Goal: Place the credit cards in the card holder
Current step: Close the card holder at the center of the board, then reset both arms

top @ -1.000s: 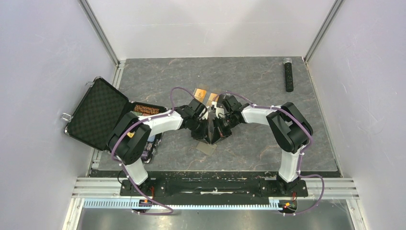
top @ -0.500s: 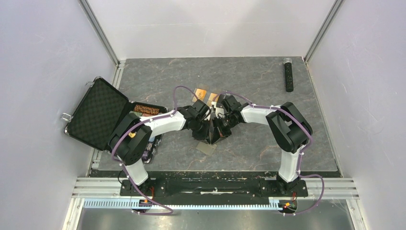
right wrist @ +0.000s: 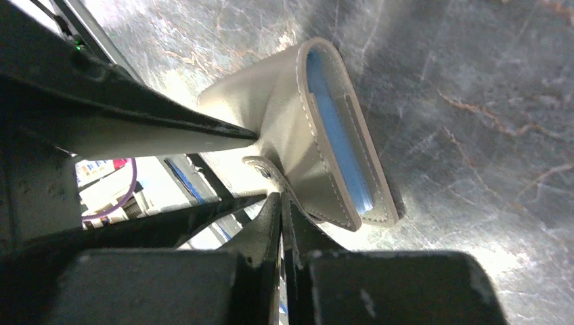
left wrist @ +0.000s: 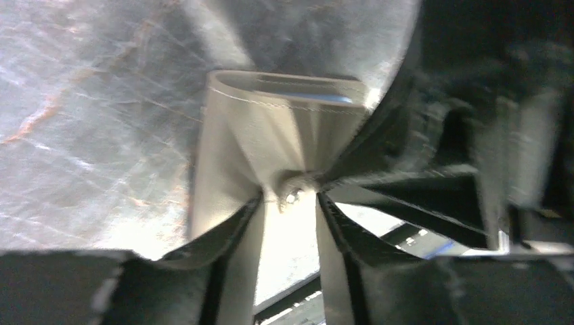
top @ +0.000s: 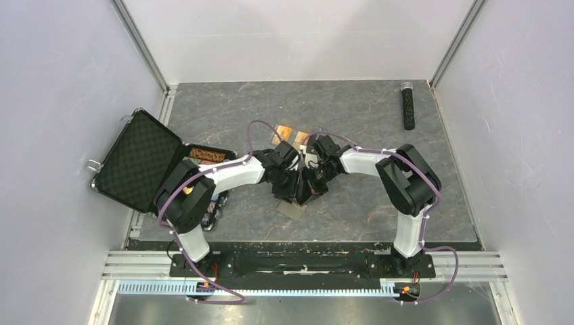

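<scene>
The taupe card holder [top: 292, 208] lies near the table's middle, mostly hidden under both grippers. In the right wrist view it [right wrist: 298, 135] shows its light blue inside. My right gripper [right wrist: 281, 203] is shut on its snap tab. My left gripper [left wrist: 290, 200] is open, its fingertips resting against the holder [left wrist: 271, 128] on either side of the snap. In the top view the left gripper [top: 293, 188] and the right gripper [top: 306, 188] meet tip to tip. Two orange-gold credit cards [top: 284, 130] [top: 302, 137] lie on the table just behind the wrists.
An open black poker-chip case [top: 139, 159] sits at the left edge beside the left arm. A black stick-shaped object [top: 408, 105] lies at the back right. Walls enclose the table on three sides.
My left wrist has shifted slightly right, closer to the right gripper. The right arm and the card holder have barely moved.
</scene>
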